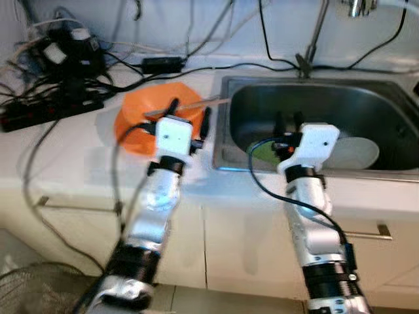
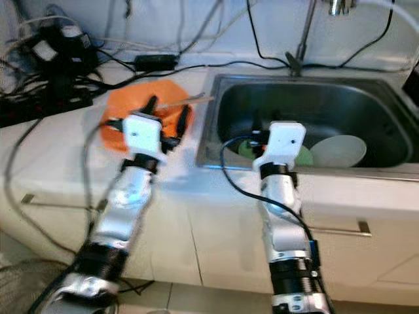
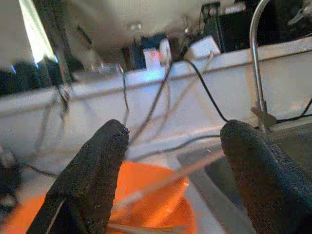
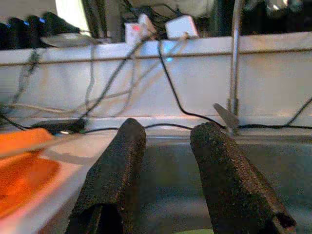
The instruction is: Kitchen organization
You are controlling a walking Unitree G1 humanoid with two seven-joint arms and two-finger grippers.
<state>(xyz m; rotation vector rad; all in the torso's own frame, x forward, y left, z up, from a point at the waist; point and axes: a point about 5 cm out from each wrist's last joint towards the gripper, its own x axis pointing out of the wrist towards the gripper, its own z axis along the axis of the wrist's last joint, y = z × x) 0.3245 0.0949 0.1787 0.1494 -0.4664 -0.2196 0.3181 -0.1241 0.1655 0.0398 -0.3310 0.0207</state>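
Hovering over the white worktop [image 1: 78,163], my left gripper [image 1: 190,118] holds its jaws apart above the orange plastic bowl [image 1: 147,111]; a thin pale stick [image 1: 196,103] lies across the bowl's rim, its long axis running toward the steel sink [image 1: 386,111]. My right gripper [image 1: 287,124], jaws slightly apart, hangs over that sink, farther off.

We've got an orange bowl [image 1: 145,116] sitting on the white counter [image 1: 72,150] just left of the sink [image 1: 366,98], with a pale stick [image 1: 196,104] lying across it, tip poking toward the sink. Down in the sink there's a white plate [image 1: 357,152] and something green [image 1: 263,152] next to it.
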